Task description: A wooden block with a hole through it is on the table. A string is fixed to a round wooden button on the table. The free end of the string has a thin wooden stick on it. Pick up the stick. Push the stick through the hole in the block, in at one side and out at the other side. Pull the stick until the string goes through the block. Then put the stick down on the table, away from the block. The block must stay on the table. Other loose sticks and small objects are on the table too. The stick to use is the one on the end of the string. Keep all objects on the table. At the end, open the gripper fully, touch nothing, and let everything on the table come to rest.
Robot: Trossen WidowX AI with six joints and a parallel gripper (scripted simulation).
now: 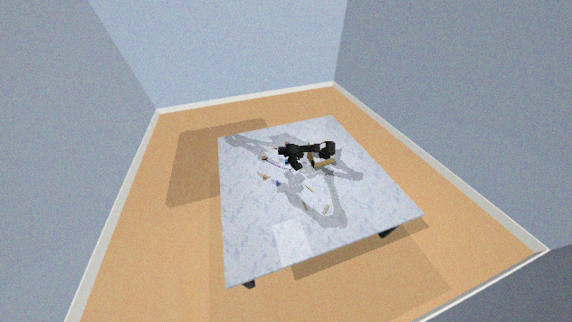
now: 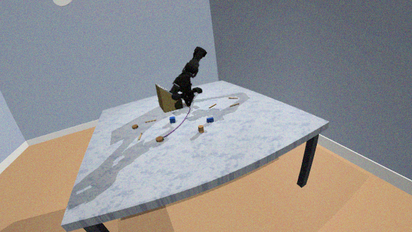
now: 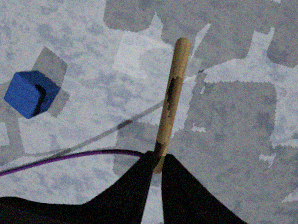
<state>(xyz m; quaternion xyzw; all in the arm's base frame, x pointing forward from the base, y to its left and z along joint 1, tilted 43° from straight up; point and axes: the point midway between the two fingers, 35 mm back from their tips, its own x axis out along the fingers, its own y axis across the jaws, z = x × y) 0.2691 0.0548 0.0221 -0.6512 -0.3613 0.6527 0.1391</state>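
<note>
Wooden thin stick (image 3: 172,100) on the purple string (image 1: 278,165) (image 2: 178,125) (image 3: 75,154) sits clamped in the black tool (image 1: 297,168) (image 2: 190,105) (image 3: 158,159) above the counter (image 1: 253,235) (image 2: 228,146) (image 3: 90,30); align its free tip squarely with the hole before pushing gently.

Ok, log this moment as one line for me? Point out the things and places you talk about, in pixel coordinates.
jaws: shut on the stick (image 3: 174,100) | string (image 3: 90,152) (image 2: 180,123): runs to the button (image 2: 159,139) (image 1: 264,157) | block (image 2: 169,103) (image 1: 325,163): on table | threading: not seen
</note>
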